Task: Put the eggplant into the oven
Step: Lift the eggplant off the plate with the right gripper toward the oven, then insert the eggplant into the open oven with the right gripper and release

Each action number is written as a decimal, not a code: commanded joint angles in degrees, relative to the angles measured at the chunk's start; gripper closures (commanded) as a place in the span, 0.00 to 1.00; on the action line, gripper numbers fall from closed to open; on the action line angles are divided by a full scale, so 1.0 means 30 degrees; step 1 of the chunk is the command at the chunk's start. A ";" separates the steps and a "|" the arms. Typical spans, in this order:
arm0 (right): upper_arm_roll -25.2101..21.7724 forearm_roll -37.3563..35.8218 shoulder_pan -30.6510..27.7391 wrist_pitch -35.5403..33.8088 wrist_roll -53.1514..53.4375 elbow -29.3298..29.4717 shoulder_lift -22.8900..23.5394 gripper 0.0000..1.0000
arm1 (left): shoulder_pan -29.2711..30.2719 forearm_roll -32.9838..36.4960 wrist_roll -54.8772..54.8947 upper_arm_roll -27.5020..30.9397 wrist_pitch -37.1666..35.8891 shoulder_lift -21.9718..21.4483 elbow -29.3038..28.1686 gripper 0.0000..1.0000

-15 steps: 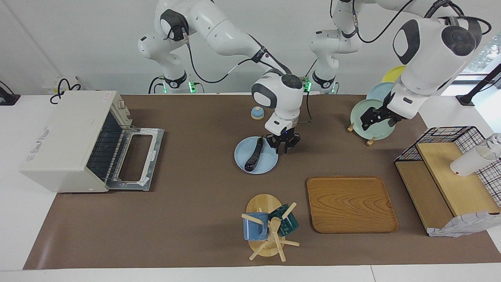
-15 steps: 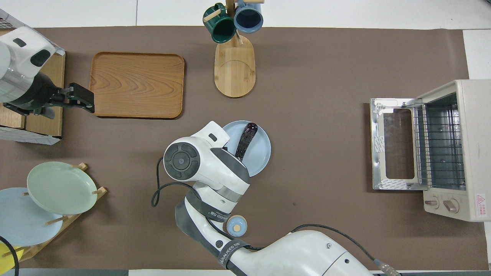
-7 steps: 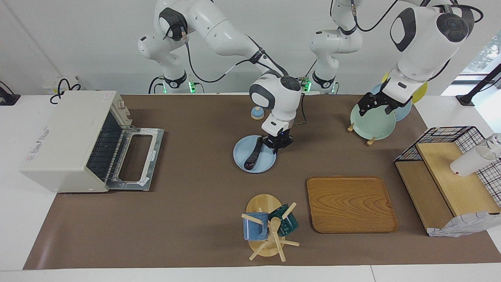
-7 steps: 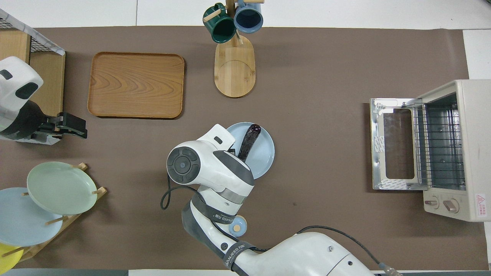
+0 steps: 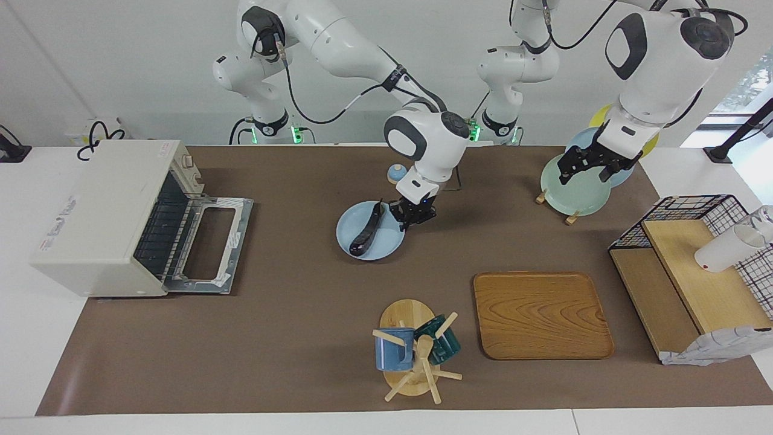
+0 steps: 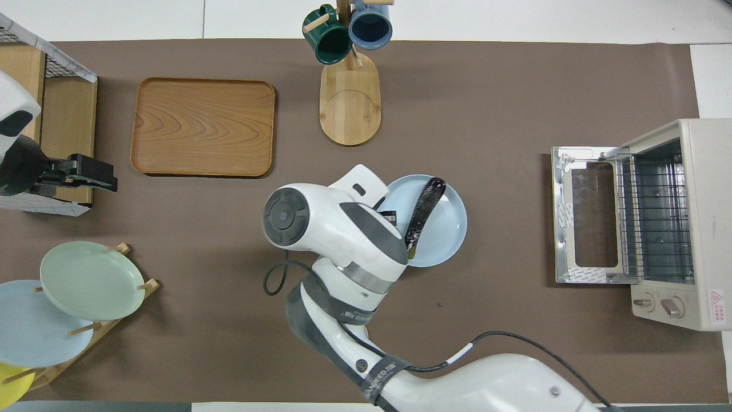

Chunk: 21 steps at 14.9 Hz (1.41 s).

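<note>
I am gripping the round pale-blue plate (image 5: 369, 231) rim, jaws pinched; the long dark-purple eggplant (image 5: 366, 229) is riding it toward the off-white oven (image 5: 109, 211), open at nine o'clock.

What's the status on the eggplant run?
Right hand at rim of blue plate. Left hand open, waiting over green plate. Eggplant on blue plate; oven door open, nothing between.

We have two high, distant cameras; one looks across the table (image 5: 302, 338) toward the robots, whose bases stand along its top edge; the other hangs above the robots' end, looking forward and steeply down, arms entering from below; both share the whole brown mat, turned half a turn, from the oven (image 5: 99, 217) (image 6: 680, 223) to the wooden tray (image 5: 542, 314) (image 6: 202, 127).
</note>
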 commanded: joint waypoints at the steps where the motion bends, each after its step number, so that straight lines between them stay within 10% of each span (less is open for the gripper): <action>1: 0.0198 -0.0122 -0.3021 0.0529 -0.2981 -0.5506 -0.4858 1.00 | 0.0145 -0.0049 0.0392 0.0003 -0.2801 0.0345 0.1826 0.00; 11: 0.0198 0.0698 -1.2369 0.2195 -1.3616 -0.9241 -0.8153 1.00 | 0.0349 -0.0020 0.0187 0.0003 -0.2314 0.0228 0.1510 0.00; 21: 0.0169 0.0756 -1.4661 0.6830 -1.6615 -1.1822 -0.8563 1.00 | 0.0614 -0.0049 0.0392 -0.0056 -0.2461 0.0141 0.1510 0.00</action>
